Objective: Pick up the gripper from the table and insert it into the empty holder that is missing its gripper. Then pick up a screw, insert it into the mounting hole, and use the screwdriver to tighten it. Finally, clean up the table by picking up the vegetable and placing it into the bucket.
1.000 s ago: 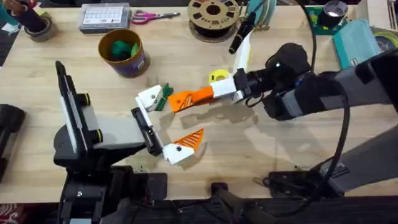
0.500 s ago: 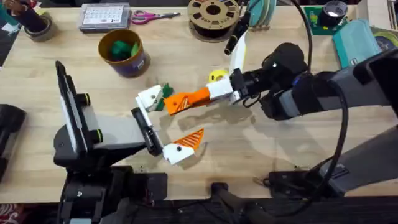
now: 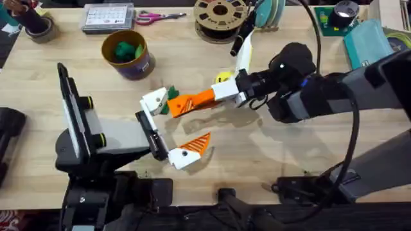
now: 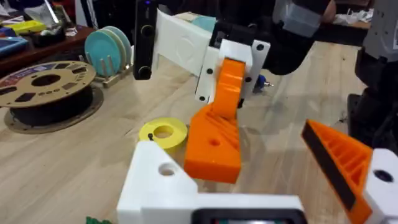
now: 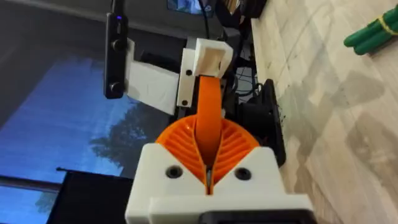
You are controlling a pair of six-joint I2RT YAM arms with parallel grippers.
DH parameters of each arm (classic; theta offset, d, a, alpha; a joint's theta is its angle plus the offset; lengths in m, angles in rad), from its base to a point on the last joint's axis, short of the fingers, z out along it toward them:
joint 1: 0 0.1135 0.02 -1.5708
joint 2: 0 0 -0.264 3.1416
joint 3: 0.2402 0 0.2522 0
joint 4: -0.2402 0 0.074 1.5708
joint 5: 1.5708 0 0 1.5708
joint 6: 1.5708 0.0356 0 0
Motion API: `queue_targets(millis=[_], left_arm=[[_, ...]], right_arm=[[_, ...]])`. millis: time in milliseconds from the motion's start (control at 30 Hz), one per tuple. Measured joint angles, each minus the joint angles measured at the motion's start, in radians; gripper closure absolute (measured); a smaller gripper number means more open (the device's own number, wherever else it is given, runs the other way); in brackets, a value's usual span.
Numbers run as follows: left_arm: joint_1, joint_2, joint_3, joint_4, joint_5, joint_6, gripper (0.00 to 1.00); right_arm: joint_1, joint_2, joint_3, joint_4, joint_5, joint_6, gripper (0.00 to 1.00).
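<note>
Two claws over wood table: right clenched on gripper beside holder; left released, bucket beyond holder.

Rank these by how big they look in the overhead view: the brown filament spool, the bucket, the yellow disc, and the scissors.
1. Brown filament spool and bucket: look about alike, so unranked.
2. Scissors: long but thin.
3. Yellow disc: smallest, partly hidden by the right arm.
</note>
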Motion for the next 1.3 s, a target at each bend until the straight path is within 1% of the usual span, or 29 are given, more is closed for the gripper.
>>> queue_targets(millis=[533, 833, 1300], left_arm=[[0.0, 0.0, 0.0, 0.0, 0.0, 0.0, 0.01], [0.0, 0.0, 0.0, 0.0, 0.0, 0.0, 0.01], [0.0, 0.0, 0.0, 0.0, 0.0, 0.0, 0.01]], right_arm=[[0.016, 0.0, 0.0, -0.021, 0.011, -0.002, 0.991], [0.035, 0.0, 0.0, -0.021, 0.023, -0.03, 0.991], [0.037, 0.0, 0.02, -0.023, 0.026, -0.05, 0.991]])
